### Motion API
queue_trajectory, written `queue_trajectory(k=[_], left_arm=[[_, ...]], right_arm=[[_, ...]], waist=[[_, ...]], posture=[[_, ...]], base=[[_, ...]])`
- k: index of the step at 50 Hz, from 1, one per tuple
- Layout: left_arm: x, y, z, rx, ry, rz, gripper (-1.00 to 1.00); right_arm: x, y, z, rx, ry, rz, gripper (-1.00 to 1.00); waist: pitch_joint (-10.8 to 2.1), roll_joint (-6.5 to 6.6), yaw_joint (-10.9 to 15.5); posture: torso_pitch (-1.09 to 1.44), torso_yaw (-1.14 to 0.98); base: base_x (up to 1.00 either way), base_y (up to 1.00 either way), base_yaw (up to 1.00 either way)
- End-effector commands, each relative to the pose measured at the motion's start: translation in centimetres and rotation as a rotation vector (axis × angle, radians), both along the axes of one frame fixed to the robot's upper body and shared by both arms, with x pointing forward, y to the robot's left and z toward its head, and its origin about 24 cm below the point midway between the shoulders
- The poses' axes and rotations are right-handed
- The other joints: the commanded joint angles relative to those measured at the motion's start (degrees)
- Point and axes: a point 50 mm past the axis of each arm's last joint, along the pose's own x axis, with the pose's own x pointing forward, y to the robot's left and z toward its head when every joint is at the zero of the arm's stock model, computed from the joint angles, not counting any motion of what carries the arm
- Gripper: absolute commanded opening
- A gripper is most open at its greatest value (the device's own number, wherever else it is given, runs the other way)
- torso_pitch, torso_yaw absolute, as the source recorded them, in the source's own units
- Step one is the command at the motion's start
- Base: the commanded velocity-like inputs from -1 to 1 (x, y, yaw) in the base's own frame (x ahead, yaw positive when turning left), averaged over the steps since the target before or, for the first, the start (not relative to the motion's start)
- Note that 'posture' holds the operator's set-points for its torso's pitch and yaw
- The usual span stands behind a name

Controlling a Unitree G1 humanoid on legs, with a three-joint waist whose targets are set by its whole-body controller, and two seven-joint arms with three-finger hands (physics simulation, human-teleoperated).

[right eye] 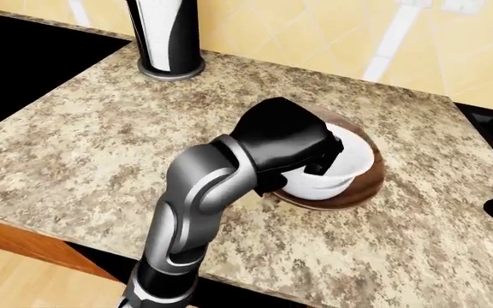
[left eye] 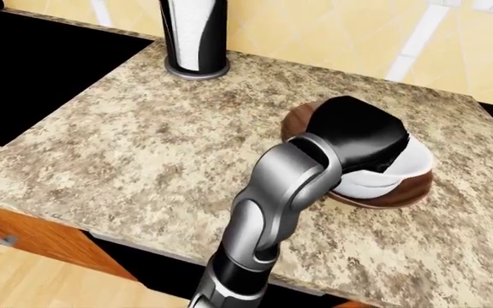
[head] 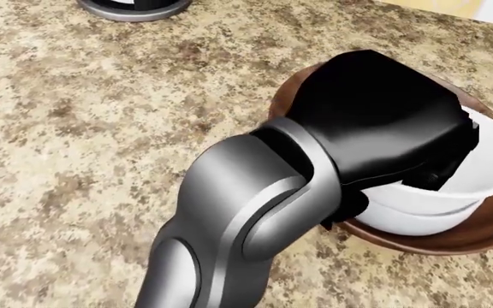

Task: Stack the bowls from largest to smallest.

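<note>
The left hand (head: 383, 122) is seen over the stacked bowls, its black housing covering part of them in all 3 views. The fingers (head: 448, 170) are only partly shown, as a dark stub that dips inside the rim of the upper white bowl (head: 486, 170). Whether they are clenched on the rim or released cannot be told, since the housing hides them. The grey forearm (head: 238, 212) is seen rising from the bottom of the head view and bending at the wrist toward the bowls.

Just under the fingers, the upper white bowl is seated in a lower white bowl (head: 417, 221), of which only a curved band of wall is shown beneath it. Both are carried in a wide brown wooden bowl (head: 478, 240), whose rim is seen around them on the side below and to the right of the fingers, and again as a dark arc (left eye: 296, 122) to the left of the hand in the left-eye view. The wooden bowl is set on the speckled granite worktop (left eye: 144, 147).

Well apart from the fingers, toward the top left of the eye views, a black-and-white cylinder on a round grey base (left eye: 195, 38) is stood upright on the worktop near the yellow tiled wall (left eye: 332, 32). A black recessed surface (left eye: 41, 77) is set beside the worktop at the far left.

The right hand is not identified with certainty in any view.
</note>
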Motion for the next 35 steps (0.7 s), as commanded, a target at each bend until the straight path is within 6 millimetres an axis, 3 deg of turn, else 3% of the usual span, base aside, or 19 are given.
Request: queue_trajectory(k=[1,8,16,21,27,35], left_arm=[[-0.8,-0.2,1.1,-0.041,-0.062,-0.028,-0.52],[-0.8,-0.3,0.9,-0.037,-0.062,-0.028,-0.22],[-1.2,0.1,2.1,-0.032,-0.077,-0.024,-0.1],[-1.3,1.3,3.8,-0.05,-0.095,-0.006,-0.08],[-1.4,2.1,4.6,-0.062,-0.102,0.004,-0.06],[-1.2,5.9,7.2,-0.116,-0.114,0.064,0.0]], right_arm=[[-0.4,0.0,0.8,-0.031,-0.044,-0.014,1.0],[-0.3,0.0,0.7,-0.03,-0.045,-0.015,1.0],[-0.6,-0.1,1.0,-0.029,-0.05,-0.017,1.0],[-0.6,0.0,1.5,-0.031,-0.055,-0.016,1.0],[-0.5,0.2,2.0,-0.036,-0.059,-0.013,1.0],[-0.7,0.4,2.7,-0.043,-0.066,-0.011,1.0]], waist=[[-0.95,-0.51,-0.03],[-1.0,-0.54,-0.07],[-1.03,-0.58,0.03],[-0.88,-0.42,-0.03],[-0.81,-0.22,-0.02],[-0.56,0.12,-0.05]], posture=[[0.0,0.0],[0.0,0.0],[0.0,0.0],[0.0,0.0],[0.0,0.0],[0.0,0.0]], base=[[0.0,0.0,0.0],[0.0,0.0,0.0],[0.0,0.0,0.0],[0.0,0.0,0.0],[0.0,0.0,0.0],[0.0,0.0,0.0]])
